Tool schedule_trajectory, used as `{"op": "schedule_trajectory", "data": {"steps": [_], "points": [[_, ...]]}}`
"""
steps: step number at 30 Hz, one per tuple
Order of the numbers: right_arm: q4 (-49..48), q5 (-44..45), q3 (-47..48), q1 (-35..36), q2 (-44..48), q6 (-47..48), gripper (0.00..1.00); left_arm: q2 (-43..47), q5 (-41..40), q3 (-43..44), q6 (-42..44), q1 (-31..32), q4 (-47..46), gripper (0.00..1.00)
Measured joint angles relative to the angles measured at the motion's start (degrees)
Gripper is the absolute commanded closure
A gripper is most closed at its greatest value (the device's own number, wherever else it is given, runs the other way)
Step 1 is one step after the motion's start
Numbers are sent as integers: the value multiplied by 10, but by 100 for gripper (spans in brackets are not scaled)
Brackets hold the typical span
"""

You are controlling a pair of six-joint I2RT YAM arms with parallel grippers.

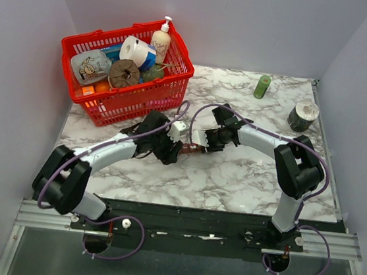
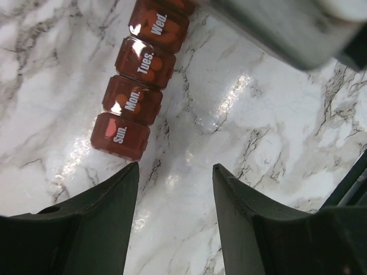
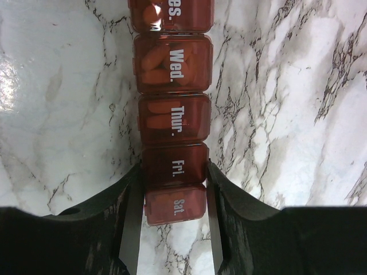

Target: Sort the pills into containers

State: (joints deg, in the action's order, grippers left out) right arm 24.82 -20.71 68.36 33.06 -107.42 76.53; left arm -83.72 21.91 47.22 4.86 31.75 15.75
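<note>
The containers are one dark red-brown strip (image 3: 174, 120) of day-labelled lidded compartments lying on the marble table; its lids are shut and orange pills show through the lids of some compartments. It also shows in the top view (image 1: 192, 148) and in the left wrist view (image 2: 137, 86). My right gripper (image 3: 174, 172) is shut on the strip's Fri./Sat. end, one finger on each long side. My left gripper (image 2: 175, 167) is open and empty, just off the strip's Sun. end, over bare marble. No loose pills show.
A red wire-mesh basket (image 1: 95, 41) with a lotion bottle, tape rolls and other items stands at the back left. A green cylinder (image 1: 262, 87) and a grey tape roll (image 1: 303, 115) stand at the back right. Walls close in three sides.
</note>
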Motion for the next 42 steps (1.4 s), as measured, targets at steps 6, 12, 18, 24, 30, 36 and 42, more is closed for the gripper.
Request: {"op": "schedule_trajectory", "data": {"steps": [6, 12, 18, 24, 30, 36, 42], "points": [[0, 0, 0, 0, 0, 0, 74, 125, -24, -74, 64, 0, -59, 31], [-4, 0, -4, 0, 2, 2, 74, 117, -30, -115, 149, 0, -81, 27], [-17, 0, -16, 0, 9, 7, 74, 92, -33, -127, 209, 3, -124, 27], [-22, 0, -21, 0, 11, 10, 74, 52, -42, -124, 231, 6, -161, 26], [-23, 0, -21, 0, 12, 10, 74, 20, -61, -115, 238, 10, -170, 27], [-23, 0, -21, 0, 12, 10, 74, 19, -84, -115, 241, 10, -186, 32], [-23, 0, -21, 0, 12, 10, 74, 3, -85, -103, 241, 10, -188, 39]]}}
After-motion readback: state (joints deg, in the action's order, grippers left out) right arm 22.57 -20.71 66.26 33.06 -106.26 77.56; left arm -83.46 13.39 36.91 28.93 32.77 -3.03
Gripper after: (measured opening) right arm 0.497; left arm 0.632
